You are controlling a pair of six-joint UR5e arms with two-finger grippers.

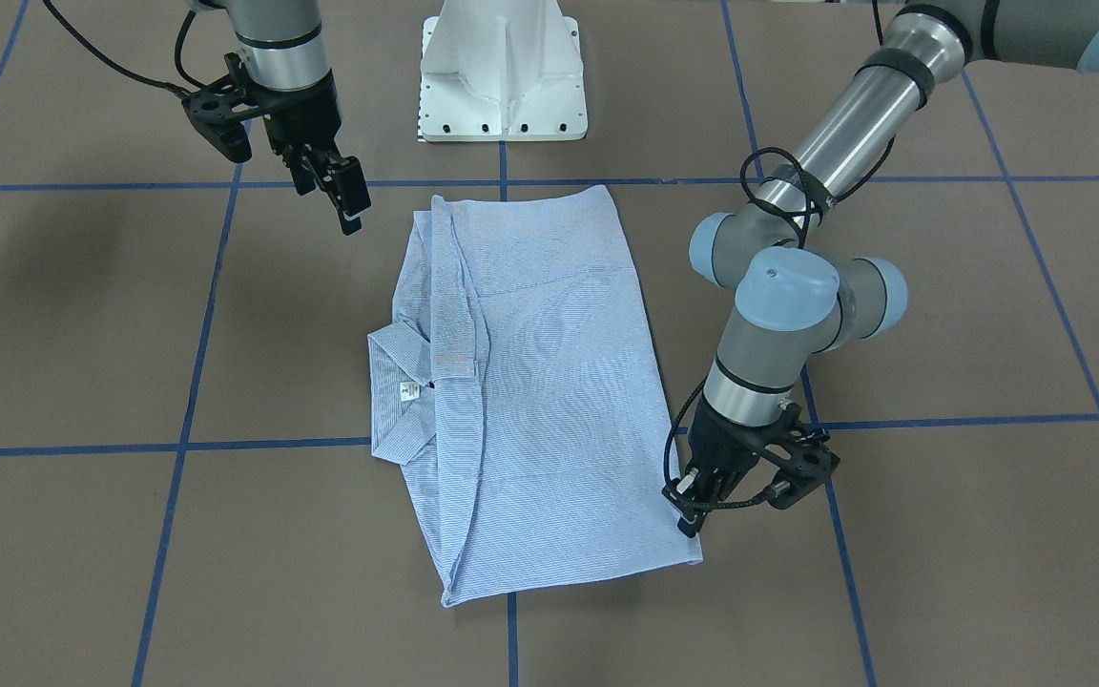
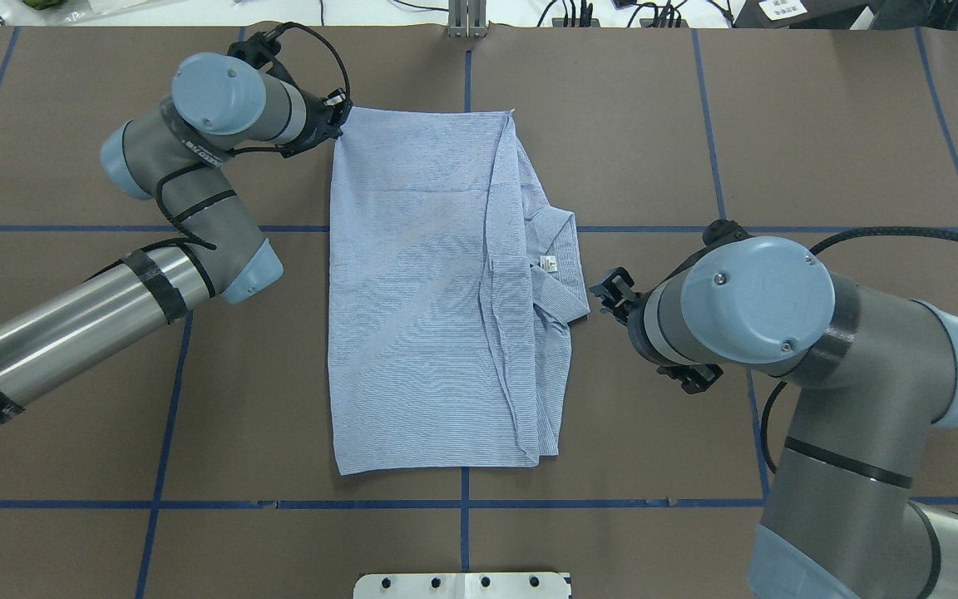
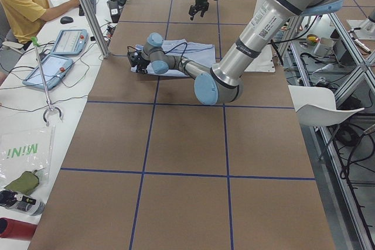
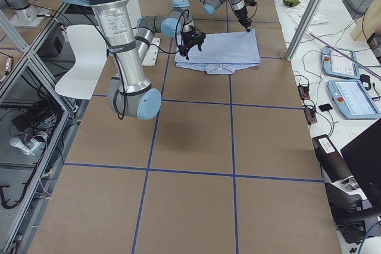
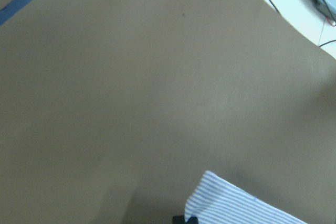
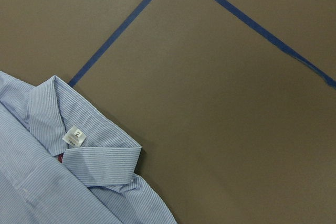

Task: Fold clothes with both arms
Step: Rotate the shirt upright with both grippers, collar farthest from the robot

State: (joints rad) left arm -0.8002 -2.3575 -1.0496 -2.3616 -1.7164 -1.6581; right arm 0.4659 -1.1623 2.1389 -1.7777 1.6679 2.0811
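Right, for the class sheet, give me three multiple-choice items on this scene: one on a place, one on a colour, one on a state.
1. Where is the left gripper?
A. at a corner of the shirt
B. over the white base
C. off the table

2. What colour are the tape lines on the table?
A. red
B. blue
C. yellow

3. How does the shirt lie?
A. crumpled in a heap
B. hanging from both grippers
C. folded flat, collar showing

Answers:
1 A: in the overhead view its tip is at the shirt's far corner.
2 B: blue lines cross the brown top.
3 C: it lies as a flat rectangle, with collar and label out toward the right gripper.
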